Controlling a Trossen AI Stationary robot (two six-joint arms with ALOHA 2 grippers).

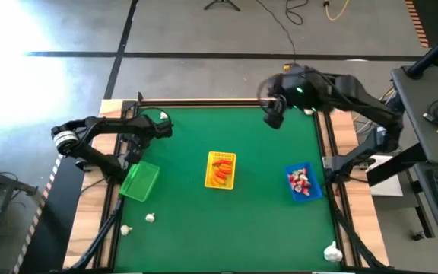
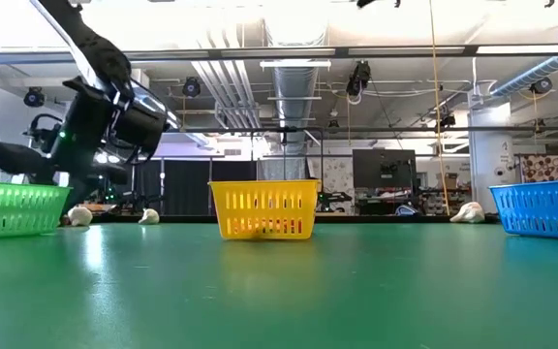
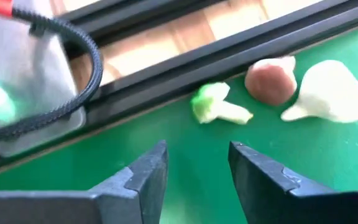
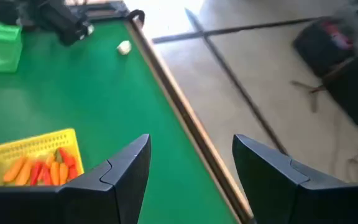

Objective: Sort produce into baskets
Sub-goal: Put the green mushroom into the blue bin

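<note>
The left gripper (image 3: 194, 171) hovers over the green mat at the far left corner, its jaws spread with nothing between them. Just ahead of them lie three pieces of produce near the black rail (image 3: 185, 56): a small green-and-white piece (image 3: 216, 106), a brownish round piece (image 3: 270, 81) and a larger cream piece (image 3: 325, 93), the last two touching or nearly so. The likely trouble is here: the pieces are tiny and bunched, so closing jaws could nudge the green-and-white one toward the rail or catch its neighbour too

The green basket (image 1: 140, 181) sits just near that arm, with two pale pieces (image 1: 150, 218) loose on the mat closer to the front edge. A carried piece could slip from a shallow pinch on the way over

The yellow basket (image 1: 220, 169) holds orange and red pieces at mid-table; the blue basket (image 1: 301, 183) holds red-and-white ones, with one pale piece (image 1: 331, 250) at the mat's front right corner

The right gripper (image 1: 273, 116), spread and empty, hangs over the far edge, well apart
</note>
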